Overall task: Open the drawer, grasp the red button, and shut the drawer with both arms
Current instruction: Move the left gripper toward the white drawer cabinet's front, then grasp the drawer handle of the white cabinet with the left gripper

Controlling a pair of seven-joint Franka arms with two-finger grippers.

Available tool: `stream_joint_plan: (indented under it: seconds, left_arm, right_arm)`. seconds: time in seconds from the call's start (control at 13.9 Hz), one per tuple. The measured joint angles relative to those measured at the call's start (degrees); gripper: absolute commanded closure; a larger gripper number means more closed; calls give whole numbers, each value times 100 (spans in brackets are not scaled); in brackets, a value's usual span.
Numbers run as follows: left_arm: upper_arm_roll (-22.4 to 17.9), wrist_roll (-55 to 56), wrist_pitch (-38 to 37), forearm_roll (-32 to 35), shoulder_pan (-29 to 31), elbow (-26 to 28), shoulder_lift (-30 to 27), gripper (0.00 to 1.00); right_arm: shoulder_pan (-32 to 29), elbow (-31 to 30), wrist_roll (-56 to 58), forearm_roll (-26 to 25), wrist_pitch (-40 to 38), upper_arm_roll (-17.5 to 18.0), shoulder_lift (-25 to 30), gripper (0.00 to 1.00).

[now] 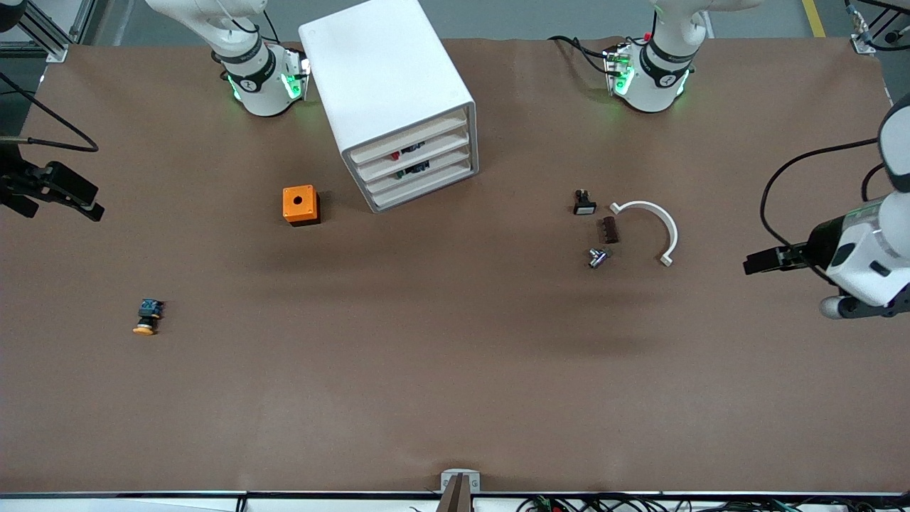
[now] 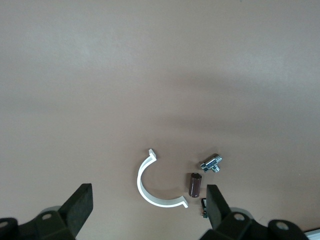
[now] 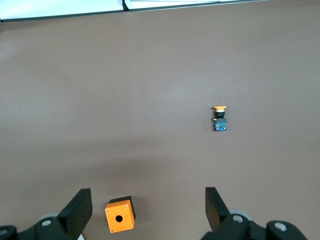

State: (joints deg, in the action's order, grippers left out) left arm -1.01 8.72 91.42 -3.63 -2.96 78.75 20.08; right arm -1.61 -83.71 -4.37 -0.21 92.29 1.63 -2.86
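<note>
No writing, label, brand or number can be read on anything here: the marks on the arm bases are too small to make out.

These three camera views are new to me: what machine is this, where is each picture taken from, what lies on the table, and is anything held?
Two white robot arms work at a brown table. The front view looks down from across it; the other two come from cameras on the wrists.

The left hand hangs open over a white curved clip, a brown cylinder and a metal fitting.

The right hand hangs open, seeing an orange box and a yellow-capped button.

The white cabinet has all four drawers shut. A red speck behind the second drawer may be the button.

Neither hand holds anything.
</note>
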Motion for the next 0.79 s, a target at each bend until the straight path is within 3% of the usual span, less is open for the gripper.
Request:
stream_joint_plan:
  seconds: [0.36, 0.79]
  left_arm:
    - [25, 1317, -506, -333, -535, 1, 247, 0]
    - [43, 4558, -812, -2056, -1050, 5, 745, 0]
  right_arm:
    - [1, -1, 2, 0, -6, 2, 0, 0]
    - [58, -3, 4, -4, -85, 9, -1, 0]
